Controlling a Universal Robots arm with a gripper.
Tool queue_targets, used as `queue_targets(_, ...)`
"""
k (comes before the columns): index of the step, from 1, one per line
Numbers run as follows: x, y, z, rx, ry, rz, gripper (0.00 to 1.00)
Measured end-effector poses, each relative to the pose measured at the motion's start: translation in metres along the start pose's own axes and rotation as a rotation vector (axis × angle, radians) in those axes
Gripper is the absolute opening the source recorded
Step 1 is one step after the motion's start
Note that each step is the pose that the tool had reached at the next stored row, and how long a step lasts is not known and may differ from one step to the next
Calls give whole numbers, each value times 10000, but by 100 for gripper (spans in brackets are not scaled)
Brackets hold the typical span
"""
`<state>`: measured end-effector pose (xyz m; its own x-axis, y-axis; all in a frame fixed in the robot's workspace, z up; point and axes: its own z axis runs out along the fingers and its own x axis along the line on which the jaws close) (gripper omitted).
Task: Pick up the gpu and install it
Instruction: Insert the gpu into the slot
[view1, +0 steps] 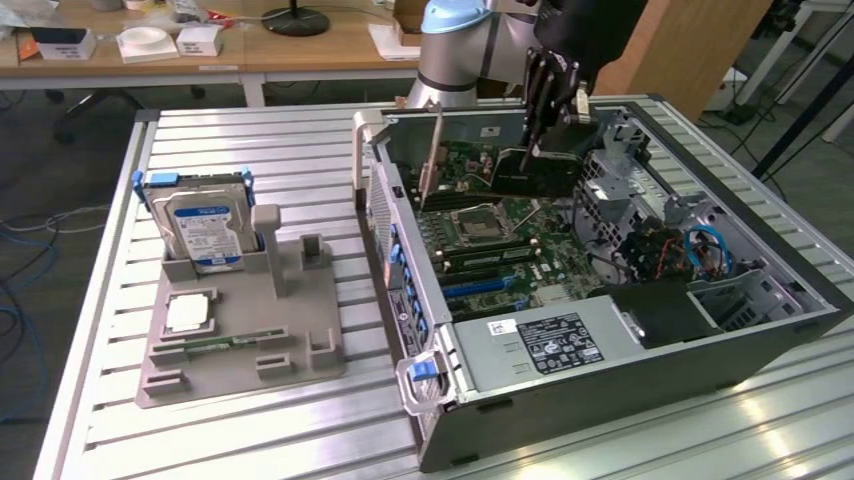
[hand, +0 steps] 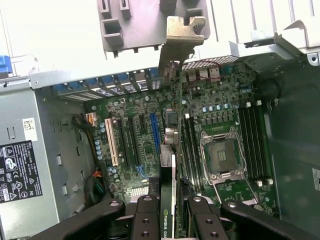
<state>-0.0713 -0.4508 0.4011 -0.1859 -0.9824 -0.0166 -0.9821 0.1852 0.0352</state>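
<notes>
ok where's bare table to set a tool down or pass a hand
Bare slatted metal table on the camera's side of the grey plastic holder, and at the far corner beyond its silver hard drive. Crowded: the open black computer case, where the fingers grip the graphics card.

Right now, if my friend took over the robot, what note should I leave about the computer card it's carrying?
Jaws: shut on the gpu, holding it edge-on.
Where: the gpu is above the open computer case, over the motherboard, with its silver bracket toward the case's rear slots.
Done: gpu picked up and brought over the case.
Left: installing it. The card is not released, and it does not sit in a slot yet.
</notes>
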Motion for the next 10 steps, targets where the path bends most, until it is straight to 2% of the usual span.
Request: queue_targets(10,0,-1,0,-4,8,-246,26)
